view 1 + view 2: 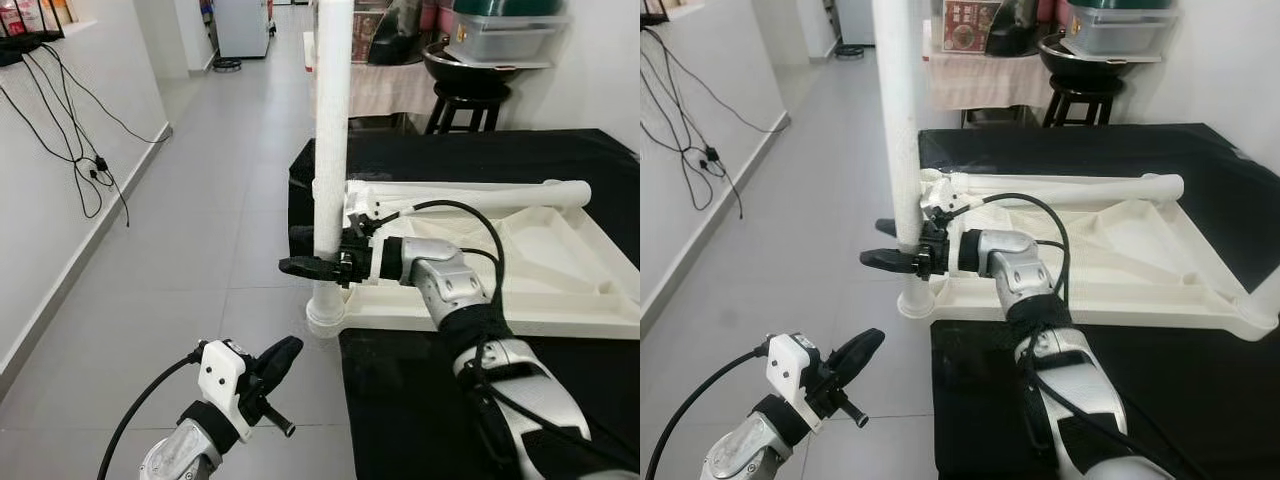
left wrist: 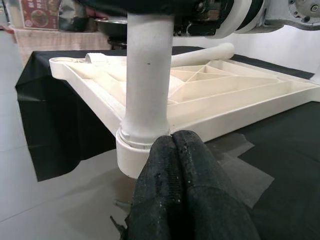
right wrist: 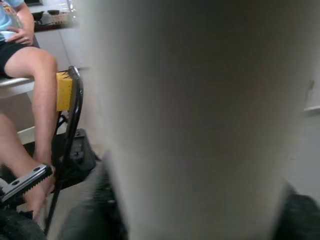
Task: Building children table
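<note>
Low on the left, the left tool (image 1: 281, 357) hovers over the floor (image 1: 200, 250), its fingers pressed together and holding nothing, pointed toward the socket at the tabletop's near corner. Next, a white leg (image 1: 333, 130) stands upright in that corner socket of the upturned white tabletop (image 1: 560, 300), which lies on the black-covered counter (image 1: 420, 400) with that corner overhanging the edge. The right tool (image 1: 308, 255) clamps the leg low down, one finger on each side. Farther right, a second leg (image 1: 470, 193) lies flat across the tabletop's far edge.
</note>
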### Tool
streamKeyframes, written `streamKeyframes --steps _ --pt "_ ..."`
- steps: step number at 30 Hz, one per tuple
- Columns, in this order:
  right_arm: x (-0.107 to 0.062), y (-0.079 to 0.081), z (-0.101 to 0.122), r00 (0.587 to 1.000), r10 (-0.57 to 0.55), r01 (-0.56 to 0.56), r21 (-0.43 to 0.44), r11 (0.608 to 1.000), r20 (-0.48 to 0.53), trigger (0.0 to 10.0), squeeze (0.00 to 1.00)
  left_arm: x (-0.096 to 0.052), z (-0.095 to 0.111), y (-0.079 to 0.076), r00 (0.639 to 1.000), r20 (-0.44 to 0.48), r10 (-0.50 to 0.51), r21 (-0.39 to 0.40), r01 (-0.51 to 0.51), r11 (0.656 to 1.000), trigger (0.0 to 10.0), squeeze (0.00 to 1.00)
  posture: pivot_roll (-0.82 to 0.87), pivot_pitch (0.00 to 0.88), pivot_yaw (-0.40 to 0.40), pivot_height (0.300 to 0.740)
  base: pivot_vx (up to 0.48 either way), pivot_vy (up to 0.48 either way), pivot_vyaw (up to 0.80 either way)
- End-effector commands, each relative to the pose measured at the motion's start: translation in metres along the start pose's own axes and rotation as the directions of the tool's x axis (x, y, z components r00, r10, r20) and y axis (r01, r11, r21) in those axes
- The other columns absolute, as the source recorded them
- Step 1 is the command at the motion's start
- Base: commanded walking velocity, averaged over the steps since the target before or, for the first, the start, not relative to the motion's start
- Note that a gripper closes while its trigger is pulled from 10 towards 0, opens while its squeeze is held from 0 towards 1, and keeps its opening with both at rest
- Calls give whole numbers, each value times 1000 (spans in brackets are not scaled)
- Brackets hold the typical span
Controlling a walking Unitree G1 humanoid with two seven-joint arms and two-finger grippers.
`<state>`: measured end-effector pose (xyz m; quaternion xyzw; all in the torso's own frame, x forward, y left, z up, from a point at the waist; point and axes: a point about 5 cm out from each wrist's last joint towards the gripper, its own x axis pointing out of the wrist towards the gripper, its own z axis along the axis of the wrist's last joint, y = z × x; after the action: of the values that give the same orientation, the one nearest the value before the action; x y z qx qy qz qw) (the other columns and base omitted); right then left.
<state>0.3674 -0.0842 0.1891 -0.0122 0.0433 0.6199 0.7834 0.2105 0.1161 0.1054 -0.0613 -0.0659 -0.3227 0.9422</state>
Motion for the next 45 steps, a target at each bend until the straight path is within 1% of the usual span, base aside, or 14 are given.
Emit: streamKeyframes --steps 1,15,17,19,28,29,31,32,33,34,35,38,44,45 --pt "4 1 -2 1000 27 -27 22 999 -1 0 0 -1 -2 2 1000 -15 5 2 -5 1000 10000 0 53 0 -10 740 0 0 0" --pt "-9 5 -40 934 -355 349 97 932 44 0 0 -3 0 1 1000 -9 6 -4 -6 1000 10000 0 37 0 -21 740 0 0 0" --pt "-21 9 -71 515 -850 853 165 495 -114 0 0 -6 1 2 1000 -6 15 -10 -15 1000 10000 0 18 0 -14 740 0 0 0" --pt "-20 24 -84 494 -856 867 150 474 -150 0 0 -6 1 4 1000 -9 11 -10 -11 1000 10000 0 5 0 4 740 0 0 0" --pt "-26 13 -77 555 -824 831 121 543 -116 0 0 -4 1 5 1000 -10 5 -12 -5 1000 10000 0 9 0 -7 740 0 0 0" --pt "-25 9 -73 557 -823 830 113 546 -116 3725 0 -4 1 5 1000 -5 13 -14 -13 1000 10000 0 5 0 -3 740 0 0 0" --pt "-25 9 -73 557 -823 830 113 546 -116 3725 0 -4 1 5 1000 -5 13 -14 -13 1000 10000 0 5 0 -3 740 0 0 0" --pt "-25 9 -69 550 -827 835 108 539 -120 6627 0 -4 1 5 1000 -2 17 -16 -17 1000 10000 0 3 0 -2 740 0 0 0" --pt "-25 9 -69 550 -827 835 108 539 -120 6627 0 -4 1 5 1000 -2 17 -16 -17 1000 10000 0 3 0 -2 740 0 0 0" --pt "-20 10 -61 595 -798 802 124 584 -96 10000 792 -4 2 5 1000 -1 15 -20 -15 1000 10000 0 1 0 -1 740 0 0 0" --pt "-15 13 -53 628 -774 776 134 616 -76 10000 1000 -3 2 5 1000 -2 10 -23 -10 1000 10000 0 1 0 -1 740 0 0 0" --pt "-4 9 -27 791 -611 602 142 786 30 10000 1000 -3 1 5 1000 -4 2 -26 -2 1000 10000 0 4 0 -1 740 0 0 0" --pt "-3 5 -6 903 -419 417 35 908 100 10000 1000 -2 1 6 1000 -3 4 -24 -4 1000 10000 0 11 0 -2 740 0 0 0" --pt "-2 6 -1 944 -314 316 -5 949 101 10000 224 -2 1 6 1000 -3 5 -23 -5 1000 10000 0 14 0 -1 740 0 0 0"
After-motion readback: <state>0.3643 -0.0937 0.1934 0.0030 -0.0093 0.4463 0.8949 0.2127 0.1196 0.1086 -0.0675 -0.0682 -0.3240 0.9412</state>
